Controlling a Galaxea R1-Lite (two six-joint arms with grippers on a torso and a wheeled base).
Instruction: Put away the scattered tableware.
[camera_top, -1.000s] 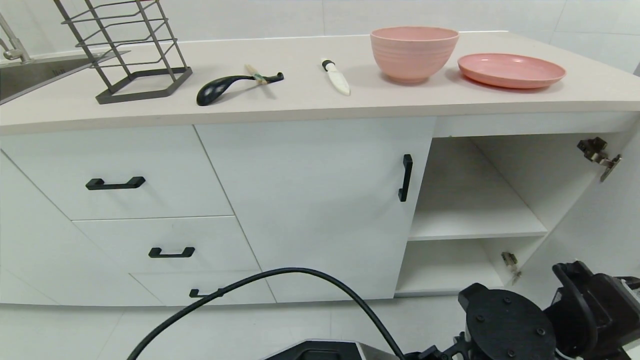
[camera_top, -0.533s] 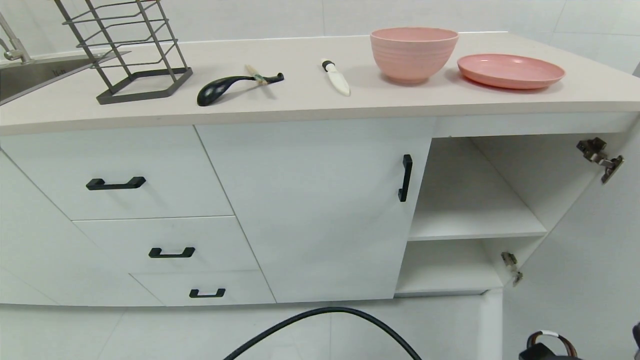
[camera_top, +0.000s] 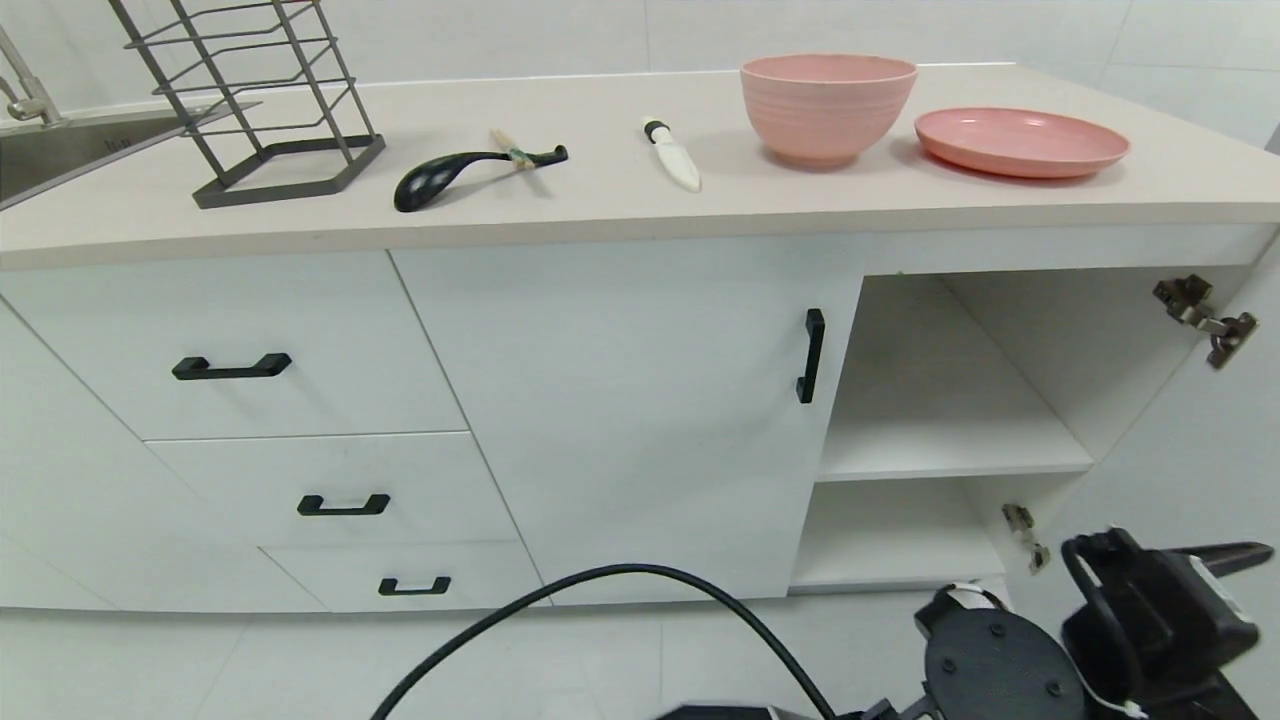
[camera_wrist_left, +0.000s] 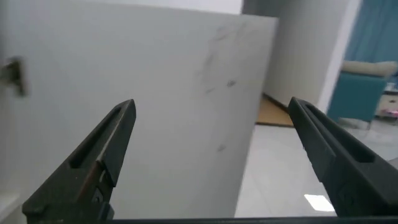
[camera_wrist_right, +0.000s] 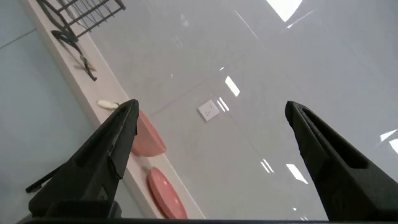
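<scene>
The pink bowl (camera_top: 828, 105) stands upright on the table (camera_top: 620, 208), and the pink plate (camera_top: 1022, 142) lies just beside it toward the right end. Left of the bowl lies a white knife (camera_top: 672, 158). Further left is a black spoon (camera_top: 440, 178) with chopsticks (camera_top: 510, 148) touching its handle. A wire rack (camera_top: 262, 100) stands further left again, near the sink (camera_top: 60, 150). Under the plate the cabinet (camera_top: 940, 440) stands open. The left gripper (camera_wrist_left: 211, 106) holds its fingers wide apart, facing a white panel (camera_wrist_left: 174, 93). The right gripper (camera_wrist_right: 211, 107) also has its fingers wide, with nothing between them, and is angled up past the table's edge.
</scene>
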